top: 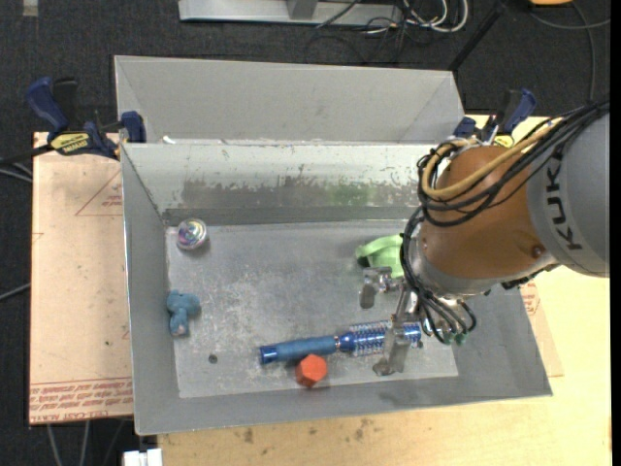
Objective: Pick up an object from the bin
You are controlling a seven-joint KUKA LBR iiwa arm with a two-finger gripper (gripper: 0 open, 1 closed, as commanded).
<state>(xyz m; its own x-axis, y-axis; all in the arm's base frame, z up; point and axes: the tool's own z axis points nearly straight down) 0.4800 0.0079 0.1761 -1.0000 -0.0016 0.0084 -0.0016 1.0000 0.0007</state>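
bin [272, 289] grey | rod [310, 347] blue | block [310, 370] red-orange | lump [380, 251] green | ball [191, 234] silvery

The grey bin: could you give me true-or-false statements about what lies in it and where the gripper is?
A long blue tool lies along the bin's lower side. True.
The orange-red block lies by the far wall. False: it is right beside the blue tool.
A shiny ball sits at the upper left. True.
The green thing lies at the left. False: it is on the right, partly under the arm.
The gripper is at the blue tool's right end. True.
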